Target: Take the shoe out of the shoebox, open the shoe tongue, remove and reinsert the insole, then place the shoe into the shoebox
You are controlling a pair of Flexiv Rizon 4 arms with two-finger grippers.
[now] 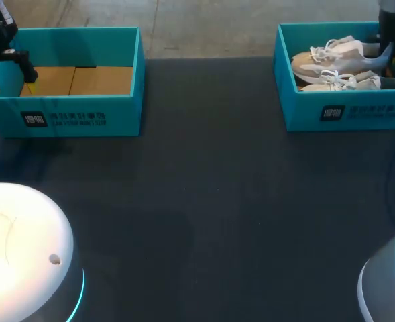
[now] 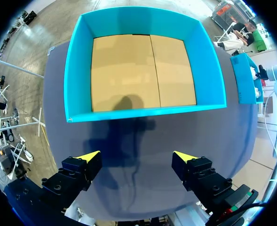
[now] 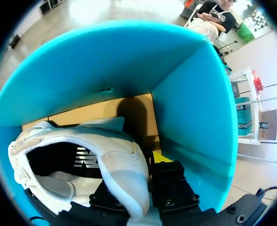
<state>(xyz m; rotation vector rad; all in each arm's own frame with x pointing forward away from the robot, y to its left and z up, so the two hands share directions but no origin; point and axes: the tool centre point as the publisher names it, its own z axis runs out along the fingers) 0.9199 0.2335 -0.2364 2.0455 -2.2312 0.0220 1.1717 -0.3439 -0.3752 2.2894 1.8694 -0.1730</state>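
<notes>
The shoe (image 3: 82,146) lies in the shoebox (image 1: 304,111) at the counter's (image 1: 217,201) far right, beside a second shoe (image 1: 348,82), its heel close to the box's right wall. Our right gripper (image 1: 387,52) sits at that heel, and it grips the shoe. Our left gripper (image 2: 137,155) hovers, fingers (image 2: 89,156) wide apart, just outside one wall of the other box (image 2: 77,70). A wide stretch of counter separates the boxes.

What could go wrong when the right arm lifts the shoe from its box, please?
The right jaws sit only at the heel of the far shoe, so it may tilt or slip on lifting. The second shoe lies right beside it; laces could snag and drag it. The jaws are close to the shoebox wall, so they may catch the box.
</notes>
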